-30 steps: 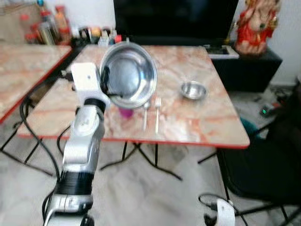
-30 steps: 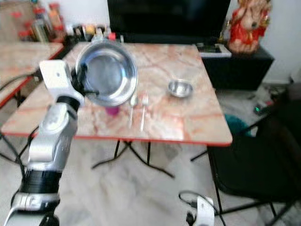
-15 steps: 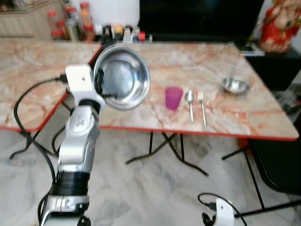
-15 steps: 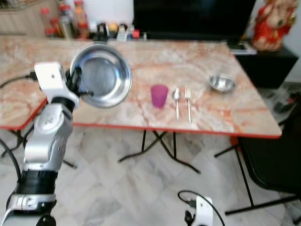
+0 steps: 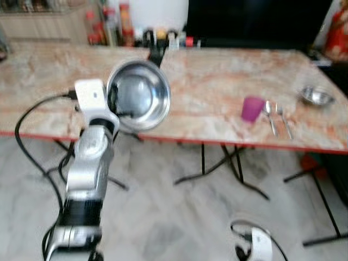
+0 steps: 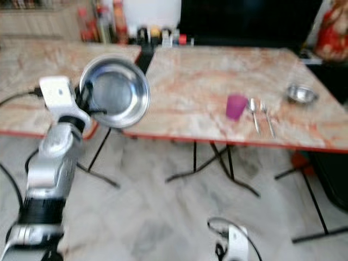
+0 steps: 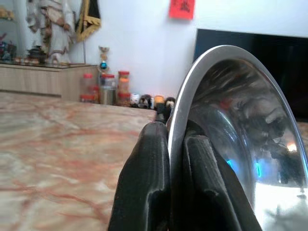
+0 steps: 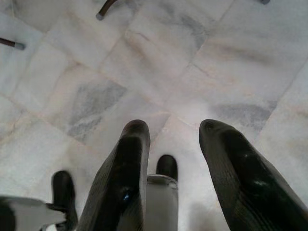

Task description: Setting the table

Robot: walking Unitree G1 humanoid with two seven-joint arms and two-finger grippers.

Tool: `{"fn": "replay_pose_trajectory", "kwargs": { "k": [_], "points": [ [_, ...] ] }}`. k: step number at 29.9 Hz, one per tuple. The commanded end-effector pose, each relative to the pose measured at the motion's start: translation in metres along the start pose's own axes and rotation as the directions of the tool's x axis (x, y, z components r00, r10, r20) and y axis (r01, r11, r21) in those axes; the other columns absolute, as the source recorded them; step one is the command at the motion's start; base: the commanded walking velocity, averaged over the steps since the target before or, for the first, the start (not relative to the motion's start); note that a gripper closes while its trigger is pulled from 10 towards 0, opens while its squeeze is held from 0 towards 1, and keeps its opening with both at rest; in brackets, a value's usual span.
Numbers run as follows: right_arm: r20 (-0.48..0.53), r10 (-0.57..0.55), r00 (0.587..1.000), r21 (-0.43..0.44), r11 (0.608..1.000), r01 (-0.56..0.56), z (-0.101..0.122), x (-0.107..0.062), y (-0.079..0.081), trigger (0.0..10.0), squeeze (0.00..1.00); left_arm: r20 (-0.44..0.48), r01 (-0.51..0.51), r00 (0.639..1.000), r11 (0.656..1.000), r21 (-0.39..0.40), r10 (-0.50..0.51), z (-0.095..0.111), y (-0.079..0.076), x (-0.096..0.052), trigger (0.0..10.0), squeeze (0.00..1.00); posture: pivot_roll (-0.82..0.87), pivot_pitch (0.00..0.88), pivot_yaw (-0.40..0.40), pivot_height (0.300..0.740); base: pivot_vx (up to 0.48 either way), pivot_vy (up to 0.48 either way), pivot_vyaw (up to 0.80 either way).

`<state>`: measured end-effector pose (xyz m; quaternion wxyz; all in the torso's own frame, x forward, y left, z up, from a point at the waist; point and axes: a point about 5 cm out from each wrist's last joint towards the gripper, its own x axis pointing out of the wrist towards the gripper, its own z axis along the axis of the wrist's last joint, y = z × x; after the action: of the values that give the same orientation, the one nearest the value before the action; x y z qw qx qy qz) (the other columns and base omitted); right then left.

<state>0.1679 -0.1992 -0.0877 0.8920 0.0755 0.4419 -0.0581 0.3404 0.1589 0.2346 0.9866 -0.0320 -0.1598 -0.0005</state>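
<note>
My left gripper (image 5: 117, 103) is shut on the rim of a large steel plate (image 5: 139, 95), held upright at chest height in front of the marble tables. In the left wrist view its black fingers (image 7: 149, 183) pinch the plate's rim (image 7: 192, 91). On the right table (image 5: 217, 92) stand a purple cup (image 5: 252, 109), a spoon (image 5: 268, 116) and a fork (image 5: 283, 120) side by side, and a small steel bowl (image 5: 317, 97) further right. My right gripper (image 8: 175, 132) hangs open low over the marble floor.
A second marble table (image 5: 32, 92) stands to the left, with a narrow gap between the two. Bottles and jars (image 5: 117, 30) line the back wall beside a black screen (image 5: 255, 22). Folding table legs (image 5: 217, 168) cross underneath. A red figure (image 5: 338, 38) is at the far right.
The whole view has swung left, so the cup, cutlery and small bowl now sit further right in the picture. The plate stays held in my left gripper.
</note>
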Motion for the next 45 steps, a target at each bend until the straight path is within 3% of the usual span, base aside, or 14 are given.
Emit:
{"fn": "replay_pose_trajectory", "kwargs": {
  "k": [1,15,45],
  "points": [
    [0.004,0.013,1.000,0.008,1.000,-0.013,0.001,0.001,0.006,10.0,0.00,-0.001,-0.034,0.999,0.999,0.031,0.034,0.000,0.011,-0.001,10.0,0.00,0.10,0.000,-0.038,0.740,0.000,0.480,0.00],
    [0.002,0.011,1.000,0.006,1.000,-0.011,0.000,0.001,0.006,10.0,0.00,-0.052,-0.057,0.997,0.998,0.033,0.059,-0.016,0.021,-0.007,10.0,0.00,0.10,0.000,-0.029,0.740,0.000,0.480,0.00],
    [0.005,0.009,1.000,0.003,1.000,-0.009,0.000,0.001,0.005,10.0,0.00,-0.044,-0.046,0.998,0.998,0.043,0.048,-0.015,0.020,-0.006,10.0,0.00,0.11,0.000,-0.033,0.740,0.000,0.480,0.00]
  ]
}}
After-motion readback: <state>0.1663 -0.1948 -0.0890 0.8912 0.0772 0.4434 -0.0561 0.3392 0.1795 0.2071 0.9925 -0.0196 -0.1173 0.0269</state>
